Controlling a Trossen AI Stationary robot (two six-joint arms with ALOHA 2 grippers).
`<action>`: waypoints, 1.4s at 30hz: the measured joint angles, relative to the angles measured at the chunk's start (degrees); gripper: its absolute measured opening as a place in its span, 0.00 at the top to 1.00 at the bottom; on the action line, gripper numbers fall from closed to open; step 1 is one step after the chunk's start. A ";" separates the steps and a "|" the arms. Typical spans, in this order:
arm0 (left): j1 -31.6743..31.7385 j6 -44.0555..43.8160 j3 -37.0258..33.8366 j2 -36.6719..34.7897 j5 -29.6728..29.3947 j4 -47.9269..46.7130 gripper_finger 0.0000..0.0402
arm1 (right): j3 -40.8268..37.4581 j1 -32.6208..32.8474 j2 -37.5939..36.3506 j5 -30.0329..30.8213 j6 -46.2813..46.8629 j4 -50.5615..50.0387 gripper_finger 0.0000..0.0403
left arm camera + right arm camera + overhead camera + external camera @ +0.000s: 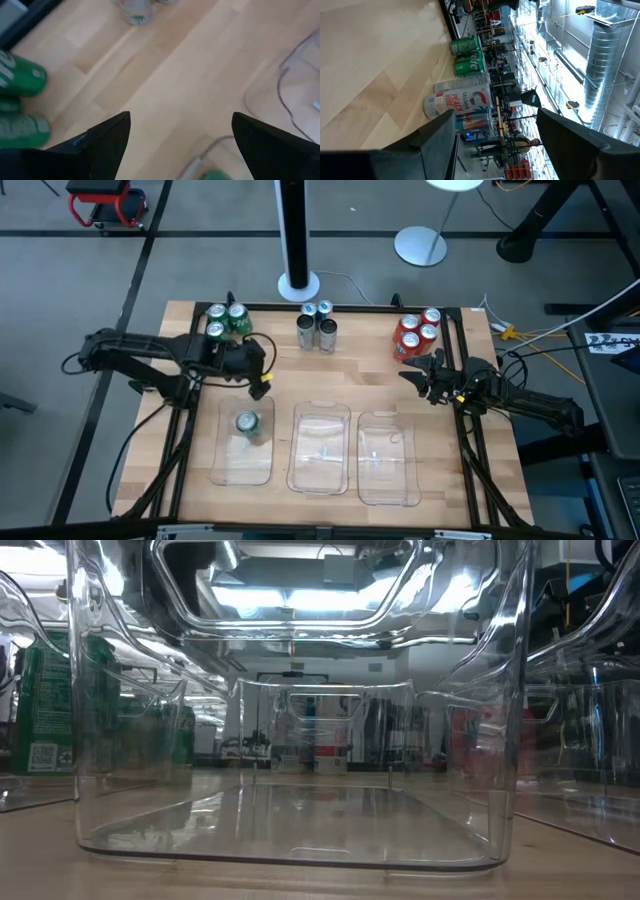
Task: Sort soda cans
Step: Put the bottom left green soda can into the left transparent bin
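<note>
1. Green cans: four in all; three stand in a tight cluster [226, 320] at the far left corner of the table [150, 430], and one green can [247, 423] stands upright inside the left tray [225, 465].
2. Silver-grey cans [316, 325]: a close group at the far middle of the table, just in front of the white pole base [298, 285]; four tops are plain from above.
3. Red cans [418, 332]: four, packed together at the far right.
4. Clear trays: three, side by side along the near half; the middle tray [320, 448] and the right tray [388, 460] hold no cans; narrow strips of bare wood run between them.
5. Left gripper [262, 376]: fingers spread wide with nothing between them, as the left wrist view shows; it hangs over bare wood between the green cluster and the far edge of the left tray.
6. Right gripper [418, 372]: fingers apart and empty; it sits just near of the red cans, beyond the far edge of the right tray.
7. Open room: a band of bare wood crosses the table between the can groups and the trays; the groups stand well apart from one another; black rails [180, 450] frame the left and right sides.
</note>
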 joint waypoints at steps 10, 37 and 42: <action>7.76 16.01 0.00 0.02 4.14 3.11 0.16 | 0.01 0.00 0.00 -0.02 0.02 -0.04 0.31; 19.84 23.48 -0.02 0.07 2.81 12.58 0.16 | 0.02 0.02 0.00 -0.01 0.02 -0.10 0.31; 23.65 23.58 -0.02 0.07 1.40 10.88 0.16 | 0.02 0.00 0.00 -0.02 0.02 -0.10 0.31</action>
